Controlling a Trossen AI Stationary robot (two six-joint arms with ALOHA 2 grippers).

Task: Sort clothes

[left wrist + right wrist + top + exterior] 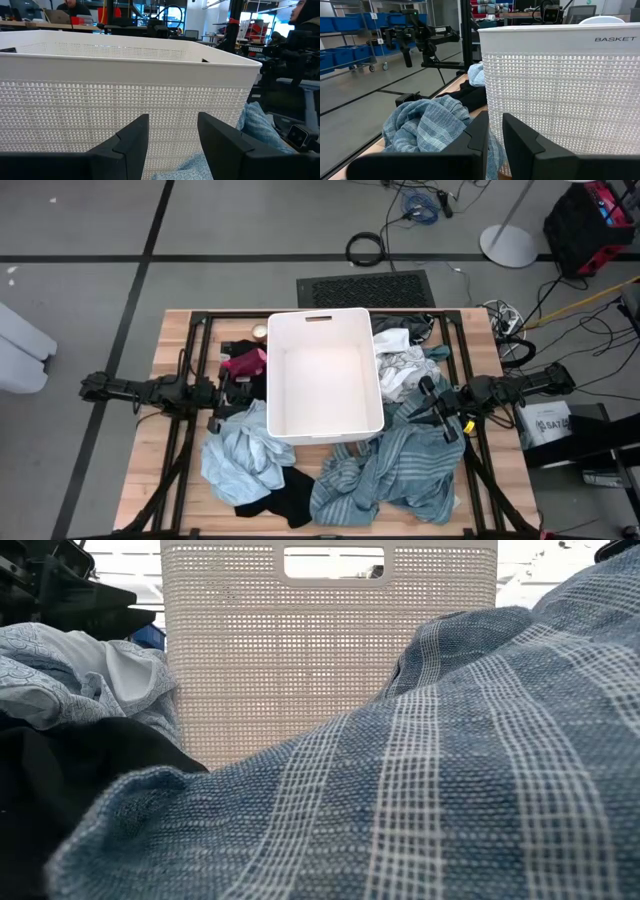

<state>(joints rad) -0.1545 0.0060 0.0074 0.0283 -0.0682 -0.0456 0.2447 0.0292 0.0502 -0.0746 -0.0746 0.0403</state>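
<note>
I work over a pale wooden table (170,430) on a dark metal frame, set on a grey floor crossed by dark lines; beyond my wrists the room shows blue crates on shelves and a person at a far desk. Between my two pincers stands a white bin (325,375), a rigid plastic rectangle with fine perforated walls and a slot handle. My left pincer (172,137) hangs spread just before the bin's wall, a light blue crumpled garment (243,455) right beside it, soft and wrinkled. My right pincer (494,135) has its fingers nearly together with a slim gap, nothing between them, over the teal-grey striped cloth (400,470), a coarse woven heap. Past it lie white patterned clothes (400,365), and a small magenta piece (245,362) sits beyond my left pincer, a limp black garment (275,502) nearer the table's edge
</note>
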